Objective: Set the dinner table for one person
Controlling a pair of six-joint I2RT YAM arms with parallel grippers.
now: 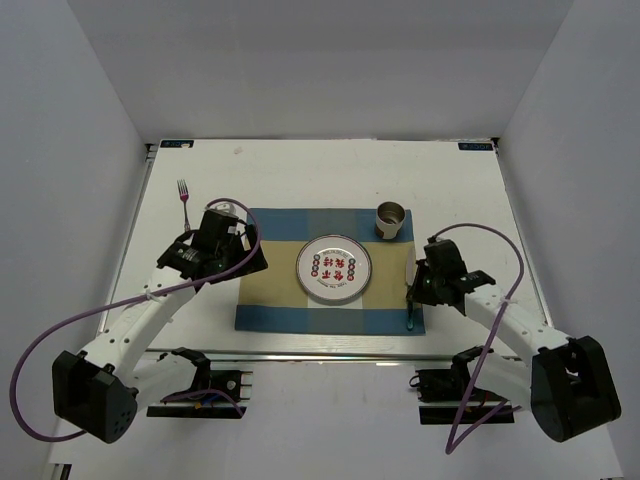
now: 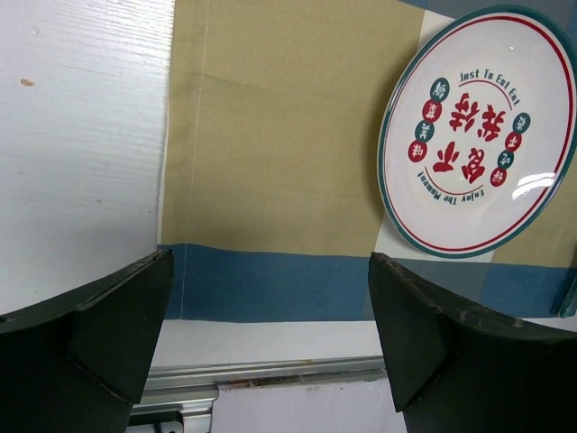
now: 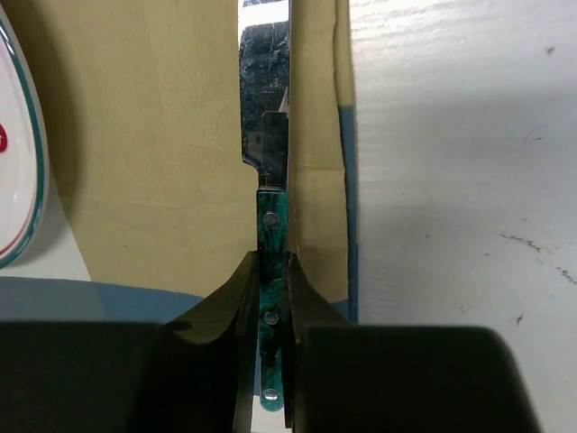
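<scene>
Table: the dinner table [image 1: 300,170] spreads under everything, white, with its metal rail along the 6 o'clock edge by the arm bases.
Setting so far: a placemat [image 1: 270,290] lies at the middle of the table with a plate [image 1: 334,268] at its centre. A cup [image 1: 390,220] stands between 1 and 2 o'clock of the plate, on the mat's far edge.
Fork: the fork [image 1: 184,200] lies on bare table at 10 o'clock of the plate, off the mat.
Right gripper: the right gripper [image 3: 272,271] sits at 4 o'clock of the plate, its fingers [image 3: 225,307] pinching the green handle of a knife [image 3: 270,180].
Knife line: the blade runs along the tan band just inside the mat's right edge, parallel to it and apart from the plate rim.
Left gripper: the left gripper [image 2: 270,262] hangs at 9 o'clock of the plate over the mat's left part, fingers [image 2: 117,325] spread wide with nothing between them.
Step in hand: we judge this to be laying the knife down to the right of the plate.
Doing it well: we keep the knife flat and parallel to the mat's edge, and make sure it rests on the cloth before we part the fingers. We cannot tell from here whether it touches. Then we lift straight up so the handle is not dragged.
Left to do: the fork, we judge, belongs at 9 o'clock of the plate.
</scene>
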